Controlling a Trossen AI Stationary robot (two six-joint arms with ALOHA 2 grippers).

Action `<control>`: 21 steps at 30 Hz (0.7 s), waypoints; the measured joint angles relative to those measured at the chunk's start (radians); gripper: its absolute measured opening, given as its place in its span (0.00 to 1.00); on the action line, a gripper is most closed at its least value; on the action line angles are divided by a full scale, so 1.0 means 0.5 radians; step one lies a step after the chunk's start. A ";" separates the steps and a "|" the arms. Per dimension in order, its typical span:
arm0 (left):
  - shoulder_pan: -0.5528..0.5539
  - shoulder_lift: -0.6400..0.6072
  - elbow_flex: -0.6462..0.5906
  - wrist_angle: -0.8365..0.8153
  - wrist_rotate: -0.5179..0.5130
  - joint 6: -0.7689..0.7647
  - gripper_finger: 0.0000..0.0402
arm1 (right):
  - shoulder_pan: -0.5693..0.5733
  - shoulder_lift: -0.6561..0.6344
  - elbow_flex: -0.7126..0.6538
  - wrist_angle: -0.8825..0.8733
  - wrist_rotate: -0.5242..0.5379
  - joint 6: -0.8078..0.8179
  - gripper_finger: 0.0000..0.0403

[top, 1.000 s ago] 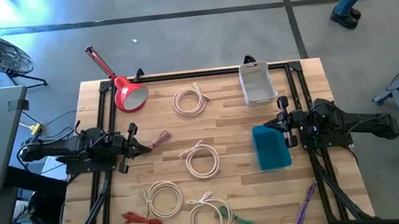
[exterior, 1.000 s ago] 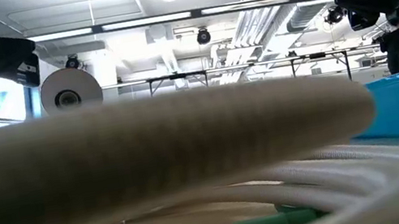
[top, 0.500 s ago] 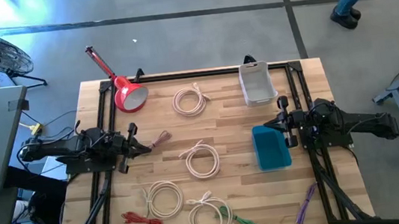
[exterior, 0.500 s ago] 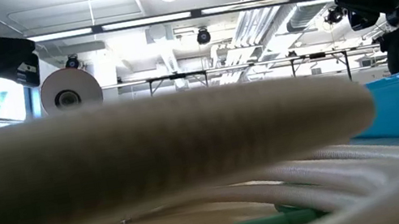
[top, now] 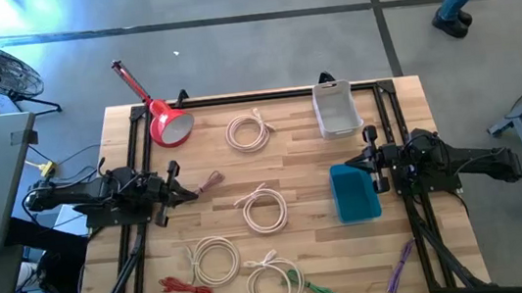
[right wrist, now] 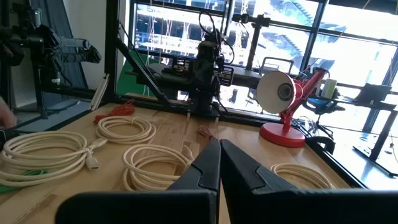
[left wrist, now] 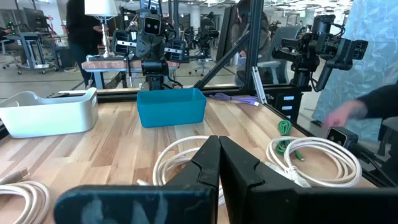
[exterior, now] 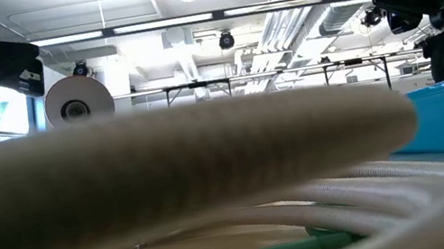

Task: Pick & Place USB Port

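Nothing has started: the left tool (top: 179, 190) and right tool (top: 373, 161) sit pressed together at the bench (top: 302, 161) sides, holding nothing. Coiled white USB cables (top: 265, 208) lie mid-bench; the blue bin (top: 354, 193) looks empty.

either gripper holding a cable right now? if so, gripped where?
Nothing held. Left gripper and right gripper are both shut on nothing, above the table, clear of the cables.

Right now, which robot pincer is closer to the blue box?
The right pincer. It sits right beside the blue box, at its edge. The left pincer is far across the table.
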 joint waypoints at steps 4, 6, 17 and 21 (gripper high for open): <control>0.000 0.000 0.000 0.001 0.001 0.001 0.00 | 0.000 0.000 0.000 0.000 0.000 0.000 0.00; 0.000 0.000 0.000 0.001 0.000 0.000 0.00 | 0.000 0.000 0.000 0.001 0.000 -0.002 0.00; -0.001 0.000 -0.001 0.011 0.002 -0.104 0.00 | 0.000 0.000 0.000 0.000 0.000 0.000 0.00; -0.001 0.000 -0.001 0.012 0.002 -0.090 0.00 | 0.000 0.000 0.000 0.001 0.000 0.001 0.00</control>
